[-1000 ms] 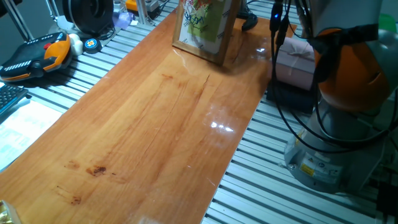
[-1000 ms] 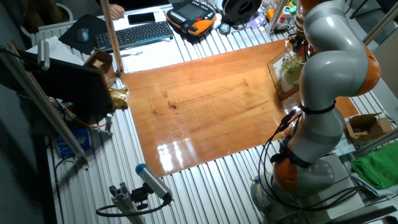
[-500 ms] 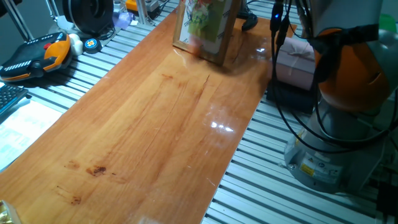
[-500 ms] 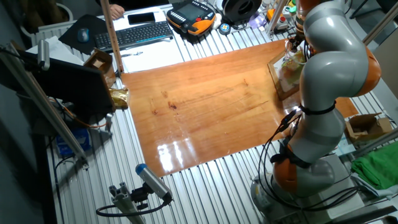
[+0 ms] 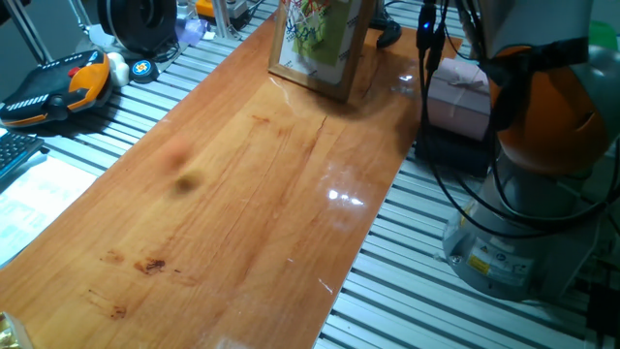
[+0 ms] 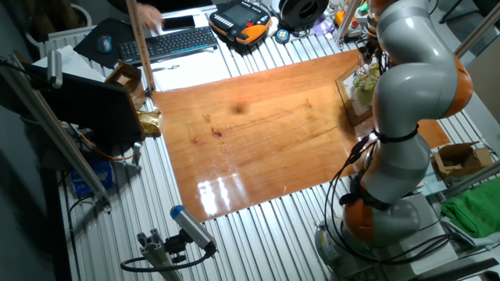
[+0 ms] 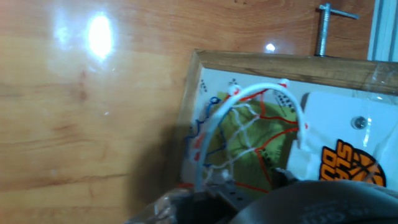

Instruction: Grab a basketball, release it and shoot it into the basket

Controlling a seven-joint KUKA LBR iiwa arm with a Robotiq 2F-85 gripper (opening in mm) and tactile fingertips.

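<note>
The basketball [image 5: 179, 160] is a blurred orange smear just above the wooden board [image 5: 252, 242], left of its middle, with a dark shadow under it. In the other fixed view it is a faint dark blur [image 6: 240, 108]. The basket's rim [image 7: 261, 88] with red, white and blue string net fills the hand view from above, fixed on the wooden-framed backboard [image 5: 320, 44] at the board's far end. The gripper hovers above the hoop. Only a dark blurred part of the hand shows at the bottom of the hand view, with no fingers visible. The arm [image 6: 410, 78] hides it in the other fixed view.
An orange-and-black gadget [image 5: 58, 87] lies on the slatted table left of the board. A keyboard [image 6: 176, 43] and a person's hand [image 6: 144, 12] are at the back. A pink box [image 5: 460, 92] and the robot base [image 5: 523, 213] stand to the right.
The ball was an orange blur at the foot of the backboard half a second ago. It has since travelled along the board away from the basket. The arm has barely moved.
</note>
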